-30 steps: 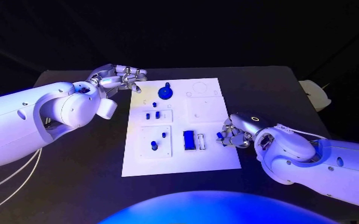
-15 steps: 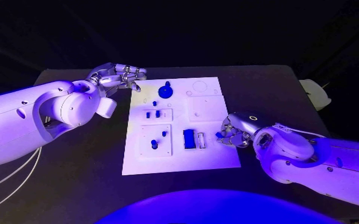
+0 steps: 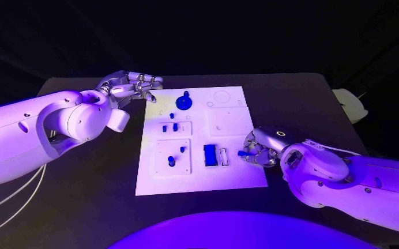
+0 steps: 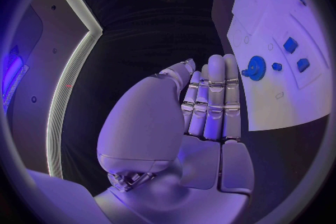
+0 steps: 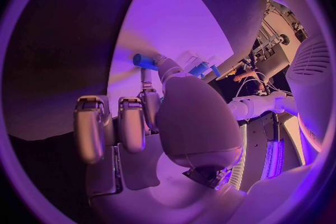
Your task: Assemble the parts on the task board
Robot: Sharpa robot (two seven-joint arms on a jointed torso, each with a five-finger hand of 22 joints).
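- The right hand (image 3: 259, 148) pinches a small blue peg (image 5: 145, 60) between thumb and fingertip, at the right edge of the white board (image 3: 237, 177), beside the blue block (image 3: 210, 155).
- The left hand (image 3: 131, 86) hangs off the board's far left corner, fingers straight and side by side, holding nothing.
- A blue round knob (image 3: 184, 102) sits near it.

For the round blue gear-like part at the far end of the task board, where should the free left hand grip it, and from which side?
Probably by the small knob sticking out from its rim, or across the rim itself, coming down from above. The round blue part lies flat on the task board, so its sides offer little. The left hand hovers just beyond the board's far left corner, holding nothing.
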